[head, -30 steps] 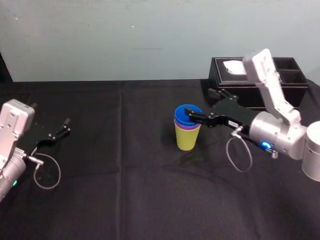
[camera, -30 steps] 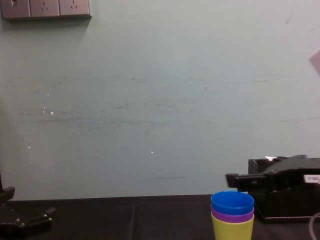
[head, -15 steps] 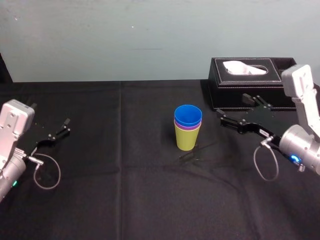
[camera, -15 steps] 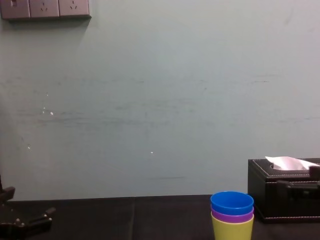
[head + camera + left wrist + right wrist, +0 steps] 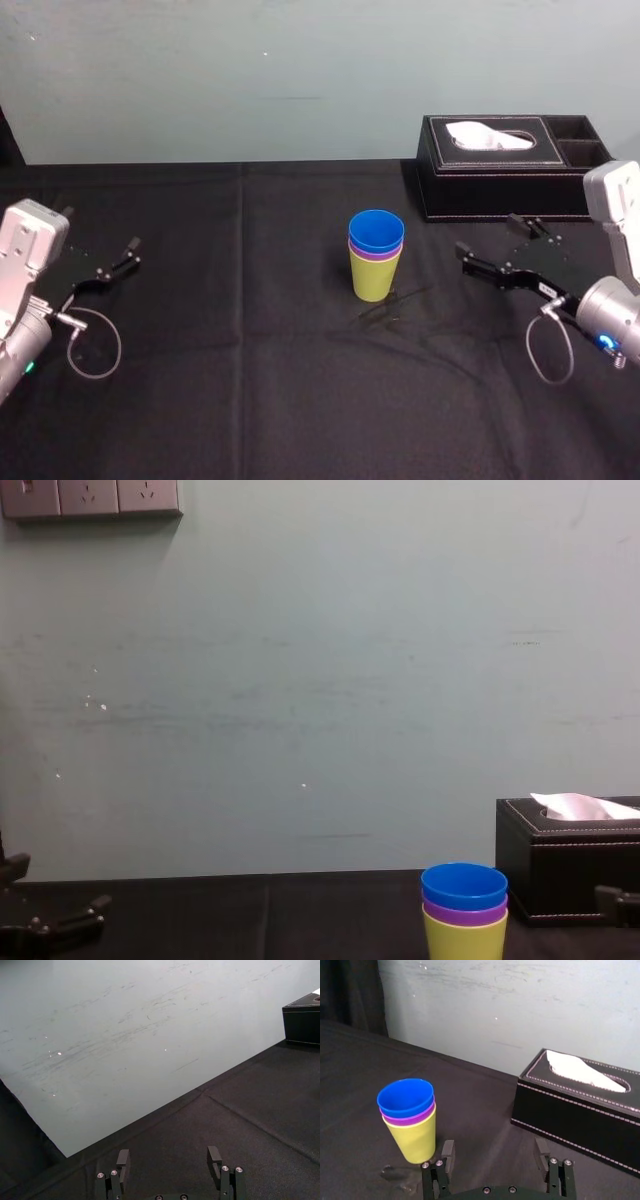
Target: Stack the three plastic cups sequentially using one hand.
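Centrally on the black table (image 5: 250, 380), the three cups stand nested and upright: blue cup (image 5: 376, 228) inside purple cup (image 5: 375, 254) inside yellow-green cup (image 5: 374, 280). Right gripper (image 5: 494, 1152) is positioned well right of the stack, near the tissue box (image 5: 500, 185), jaws apart and empty. Left gripper (image 5: 168, 1156) is parked at far left, jaws apart. A faint mark beside the stack's base is possibly a shadow

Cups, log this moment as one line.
cups: nested, blue on top | right gripper: open, apart from cups | left gripper: open, parked far left
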`<state>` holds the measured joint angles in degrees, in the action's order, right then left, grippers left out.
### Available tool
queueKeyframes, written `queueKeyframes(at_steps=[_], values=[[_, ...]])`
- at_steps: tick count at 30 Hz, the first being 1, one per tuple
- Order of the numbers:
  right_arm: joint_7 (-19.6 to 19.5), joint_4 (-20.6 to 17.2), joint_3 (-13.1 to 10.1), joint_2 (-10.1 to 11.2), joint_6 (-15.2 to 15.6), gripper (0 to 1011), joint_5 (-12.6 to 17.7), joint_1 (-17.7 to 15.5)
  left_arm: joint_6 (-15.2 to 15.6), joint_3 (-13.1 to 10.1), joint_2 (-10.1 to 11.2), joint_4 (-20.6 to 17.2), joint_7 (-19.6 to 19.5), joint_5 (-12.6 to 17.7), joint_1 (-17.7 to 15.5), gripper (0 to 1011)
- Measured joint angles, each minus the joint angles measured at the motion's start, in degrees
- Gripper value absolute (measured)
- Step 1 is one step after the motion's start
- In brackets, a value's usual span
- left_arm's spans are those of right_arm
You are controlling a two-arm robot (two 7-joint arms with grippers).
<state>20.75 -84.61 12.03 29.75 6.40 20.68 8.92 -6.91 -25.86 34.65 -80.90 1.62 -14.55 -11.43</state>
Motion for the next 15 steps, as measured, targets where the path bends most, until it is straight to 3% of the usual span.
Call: queueKeyframes(at_steps=[15], values=[[0.2,0.16,-0.04,-0.02,-0.11,1000,-0.01,-0.04,0.0,0.0,0.0,0.0,0.0,0.0,0.0,1010]])
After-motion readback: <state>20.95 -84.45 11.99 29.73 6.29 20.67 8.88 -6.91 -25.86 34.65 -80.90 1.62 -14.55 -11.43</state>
